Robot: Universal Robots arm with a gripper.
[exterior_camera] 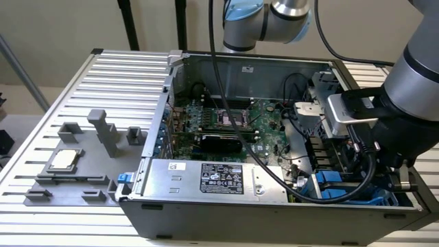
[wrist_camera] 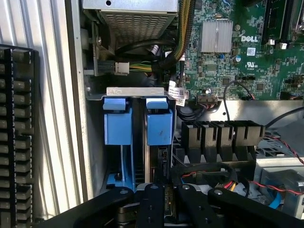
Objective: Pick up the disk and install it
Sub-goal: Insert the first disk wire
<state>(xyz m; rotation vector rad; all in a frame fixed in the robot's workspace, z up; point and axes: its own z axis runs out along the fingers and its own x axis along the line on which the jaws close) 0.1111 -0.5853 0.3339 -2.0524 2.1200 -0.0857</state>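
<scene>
Claw (wrist_camera: 159,199) is narrowed over the disk (wrist_camera: 154,156), which stands edge-on with its blue rails in the drive bay (wrist_camera: 135,91).

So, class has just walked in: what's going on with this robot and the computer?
A single robot arm is reaching into the open computer case, down at the drive bay in the corner on the exterior view's right. Its gripper sits directly over the disk, which stands on edge in the bay between its blue carrier rails. Whether the disk is fully seated cannot be told.
</scene>
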